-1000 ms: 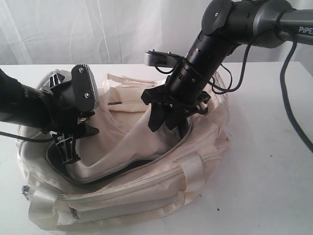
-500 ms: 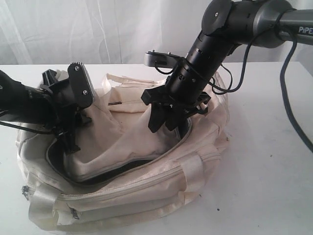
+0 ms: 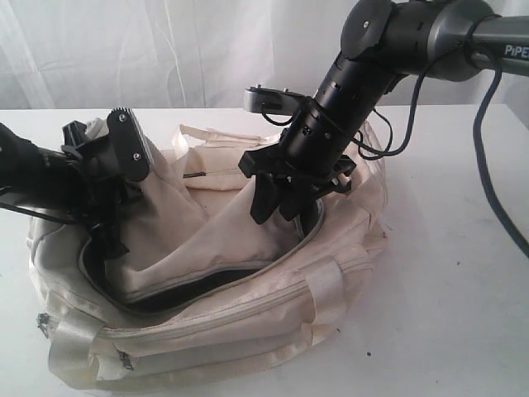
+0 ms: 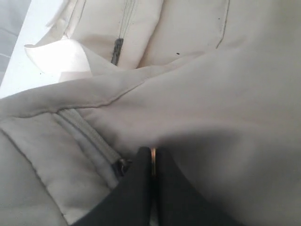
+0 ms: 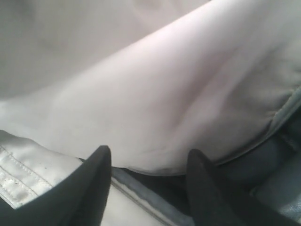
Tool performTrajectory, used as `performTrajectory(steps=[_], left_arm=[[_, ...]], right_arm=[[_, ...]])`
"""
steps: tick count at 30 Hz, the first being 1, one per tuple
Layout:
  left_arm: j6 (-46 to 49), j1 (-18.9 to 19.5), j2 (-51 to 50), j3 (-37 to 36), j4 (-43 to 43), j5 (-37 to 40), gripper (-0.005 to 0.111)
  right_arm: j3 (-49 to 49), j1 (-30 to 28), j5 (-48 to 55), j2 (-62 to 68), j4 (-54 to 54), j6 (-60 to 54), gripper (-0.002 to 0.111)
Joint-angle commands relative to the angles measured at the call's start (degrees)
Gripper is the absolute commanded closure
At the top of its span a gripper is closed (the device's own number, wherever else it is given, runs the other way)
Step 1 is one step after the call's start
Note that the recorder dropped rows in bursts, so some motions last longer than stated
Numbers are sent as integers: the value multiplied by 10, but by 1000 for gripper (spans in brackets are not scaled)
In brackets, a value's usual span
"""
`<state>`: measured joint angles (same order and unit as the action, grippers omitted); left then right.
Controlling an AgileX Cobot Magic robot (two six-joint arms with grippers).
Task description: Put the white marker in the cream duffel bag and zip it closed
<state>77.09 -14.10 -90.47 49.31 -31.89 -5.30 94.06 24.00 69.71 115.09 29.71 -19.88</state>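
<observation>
Left gripper (image 3: 114, 246): fingers pressed together, clamped on a thin brass-coloured tab (image 4: 153, 160) at the bag's zipper track. The grey slider (image 4: 123, 166) sits just beside the fingertips.
Right gripper (image 3: 277, 207): fingers spread apart and holding nothing. The tips point down, just above the bag's loose fabric.
Cream duffel bag (image 3: 248, 318): lies slumped under both grippers. The left gripper is at one end of its mouth and the right gripper is near the other end.
Main opening (image 3: 186, 291): a dark slit edged with grey zipper tape. It runs from below the left gripper towards the right gripper's fingertips.
Top flap (image 3: 223, 231): soft cream cloth sagging between the two grippers. In the right wrist view it fills the space past the open fingers.
Webbing handle (image 3: 329, 285): a shiny cream band across the bag's side, below the right gripper.
White marker: cannot tell where it is, since no view shows it.
Surface: a plain white table (image 3: 450, 314) carries the bag and stretches out beyond the right gripper.
Room: a white draped cloth (image 3: 124, 50) hangs behind both arms. A black cable (image 3: 477, 141) loops down from the right arm, well clear of its gripper.
</observation>
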Motion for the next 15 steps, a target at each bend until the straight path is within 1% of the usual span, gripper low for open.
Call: performTrajectory(steps=[1,4,9,13,15], left_arm=[[-2,2,45,5,-10,-24,107],[-2,2,85,5,-10,-33,107],[-2,3,141,5,-10,-19,107],[-2,3,152,5,-10,16,107],[-2,3,152,5,-10,49,107]], right_arm=[[-1,-1,-13,-5,3,-9,61],[-1,-1,-35,-5,3,-9,61],[-1,-1,-60,-5,3,-9,61],[-1,-1,-101,-5,3,-7,61],[-1,-1,-128,-5,4,25,61]])
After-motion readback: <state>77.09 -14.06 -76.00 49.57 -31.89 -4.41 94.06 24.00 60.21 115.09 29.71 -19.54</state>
